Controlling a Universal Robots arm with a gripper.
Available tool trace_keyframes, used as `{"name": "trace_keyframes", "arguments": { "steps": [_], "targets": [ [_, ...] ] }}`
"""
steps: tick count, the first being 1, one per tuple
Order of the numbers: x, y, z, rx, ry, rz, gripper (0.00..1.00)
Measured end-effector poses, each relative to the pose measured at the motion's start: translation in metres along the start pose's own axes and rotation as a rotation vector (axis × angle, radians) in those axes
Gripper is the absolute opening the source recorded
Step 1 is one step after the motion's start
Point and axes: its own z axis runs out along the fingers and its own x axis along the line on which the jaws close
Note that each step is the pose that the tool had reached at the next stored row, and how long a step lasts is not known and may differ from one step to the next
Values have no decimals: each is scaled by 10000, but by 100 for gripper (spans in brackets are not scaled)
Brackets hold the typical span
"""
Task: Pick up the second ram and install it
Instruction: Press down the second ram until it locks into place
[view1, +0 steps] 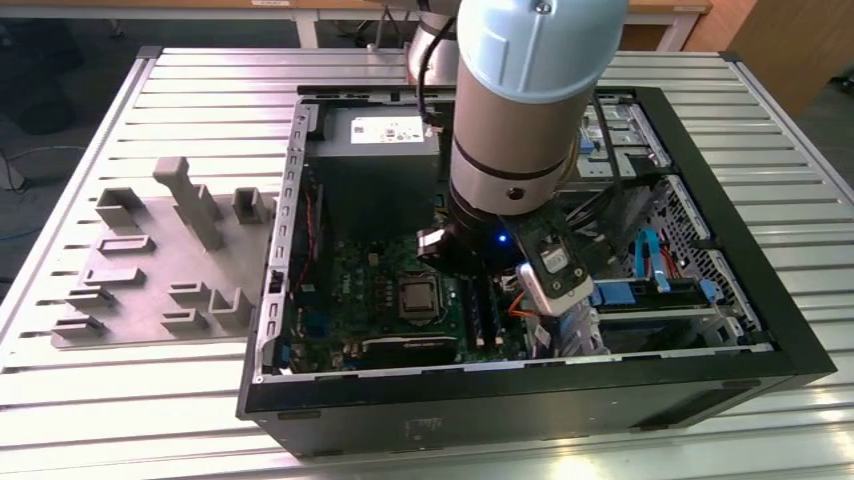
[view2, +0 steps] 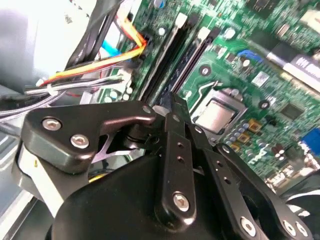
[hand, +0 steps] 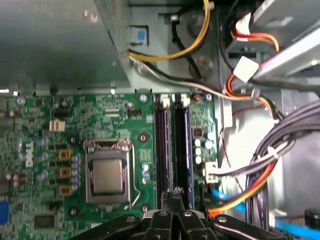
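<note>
My gripper (view2: 175, 107) — matt black metal links, bright screws. Motherboard (hand: 115, 125) — glossy green laminate. Table (view1: 200, 90) — ribbed, brushed metal.

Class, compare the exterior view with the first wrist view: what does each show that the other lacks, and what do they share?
Exterior view alone: the grey holder tray on the slatted table, the arm, and the whole computer case.
First wrist view alone: close detail of the yellow and orange cables and white plug.
Both: the green motherboard, its processor socket and black memory slots.
</note>
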Motion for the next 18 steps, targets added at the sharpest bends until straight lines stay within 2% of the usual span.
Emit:
{"name": "trace_keyframes", "arguments": {
  "steps": [7,12,18],
  "targets": [
    [8,154,20,-55,2,2,11],
    [7,164,-33,-55,3,3,11],
    [6,165,-43,-55,3,3,11]
  ]
}}
